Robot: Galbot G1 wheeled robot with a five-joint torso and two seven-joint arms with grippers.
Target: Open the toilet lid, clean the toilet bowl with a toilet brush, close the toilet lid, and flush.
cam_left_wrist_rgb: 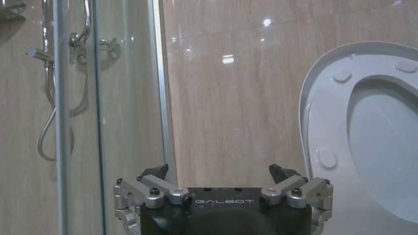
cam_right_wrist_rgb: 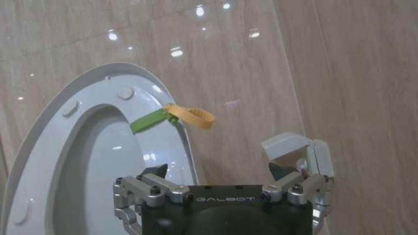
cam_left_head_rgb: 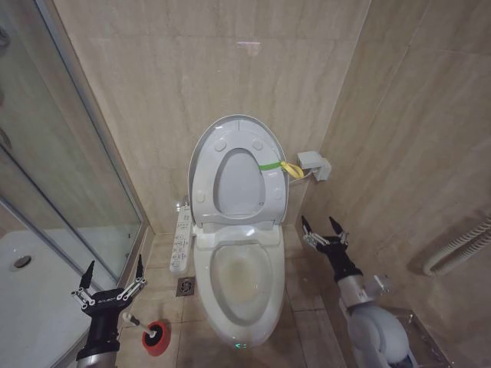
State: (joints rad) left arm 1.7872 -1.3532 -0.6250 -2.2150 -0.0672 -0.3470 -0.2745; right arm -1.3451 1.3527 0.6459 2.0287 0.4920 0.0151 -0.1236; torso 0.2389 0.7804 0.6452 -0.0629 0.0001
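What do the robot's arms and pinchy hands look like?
Each end effector, left and right, has thin black pointed fingers on silver metal links with screws. The black wrist block reads GALBOT in white. The right arm has a rounded pale grey shell.

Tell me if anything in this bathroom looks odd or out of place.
Two things: the toilet bowl has yellowish staining inside, and the raised toilet lid carries a green-yellow band looped at its edge. The toilet brush lies on the floor.
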